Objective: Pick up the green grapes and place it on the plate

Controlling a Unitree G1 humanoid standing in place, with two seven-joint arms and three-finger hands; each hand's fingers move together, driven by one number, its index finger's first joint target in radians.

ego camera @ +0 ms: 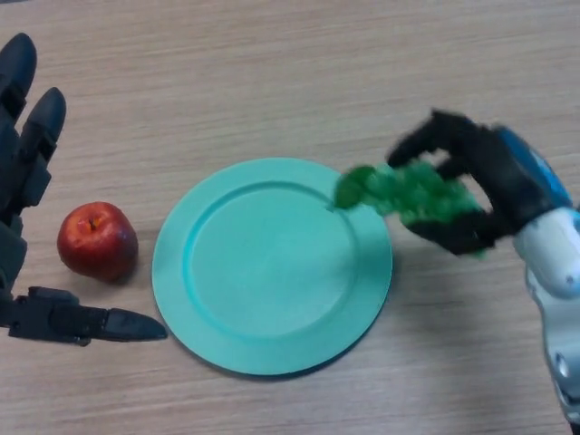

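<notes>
Looks like a lab or test bench setup, not a lived-in home. Only a light wood-grain table (pixel 272 72) shows; room itself not visible. Staged props: a teal plate (pixel 272 272) just left of the right hand (pixel 489 195), which is closed round green grapes (pixel 408 192), and a red apple (pixel 97 240) beside the left hand (pixel 27 181), which lies open. Humanoid robot hands over a tidy tabletop suggest a robotics lab.

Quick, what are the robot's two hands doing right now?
Left hand: open, holding nothing, beside the red apple.
Right hand: closed on the green grapes, at the right edge of the plate.
</notes>
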